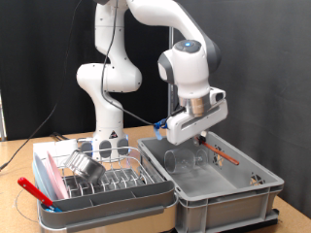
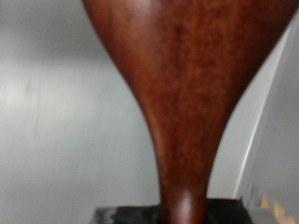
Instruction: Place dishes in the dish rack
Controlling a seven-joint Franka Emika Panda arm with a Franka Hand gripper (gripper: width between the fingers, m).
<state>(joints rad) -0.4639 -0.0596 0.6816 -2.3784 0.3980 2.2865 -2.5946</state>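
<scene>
Filling the wrist view, the reddish-brown spoon sits clamped in the end effector. Both hang over the grey crate, beside the dish rack holding the steel bowl.

You're looking at a glossy white arm built from rounded, bulbous segments, filling the upper middle of the exterior frame, with darker grey bands where the joints meet. A small blue light shows on the rounded wrist housing, and the end effector below it is white.
</scene>
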